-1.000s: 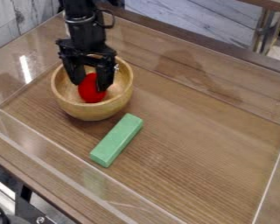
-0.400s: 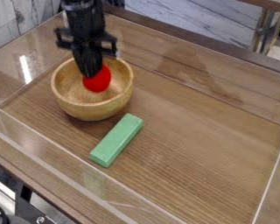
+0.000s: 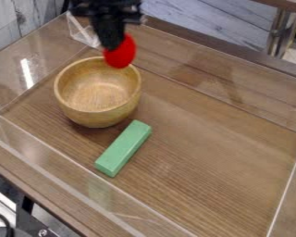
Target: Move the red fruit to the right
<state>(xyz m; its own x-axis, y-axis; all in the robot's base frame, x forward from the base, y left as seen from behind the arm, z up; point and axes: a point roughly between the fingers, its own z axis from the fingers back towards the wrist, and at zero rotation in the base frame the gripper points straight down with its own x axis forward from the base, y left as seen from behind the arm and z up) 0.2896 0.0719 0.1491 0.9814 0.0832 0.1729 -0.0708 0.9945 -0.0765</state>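
Note:
The red fruit (image 3: 121, 52) hangs in the air above the far right rim of the wooden bowl (image 3: 99, 93), small, rounded and bright red. My gripper (image 3: 116, 46) is shut on the fruit from above, its black fingers pointing almost straight down. The bowl's inside is bare wood with nothing in it. The fruit's leafy top is hidden between the fingers.
A green rectangular block (image 3: 123, 147) lies diagonally on the wooden table, in front of and to the right of the bowl. A clear plastic wall (image 3: 27, 56) borders the table at the left and front. Chair legs (image 3: 281, 37) stand at the far right.
The open gripper in the bowl shut on the red fruit, then rose and moved right with it. The fruit is out of the bowl now.

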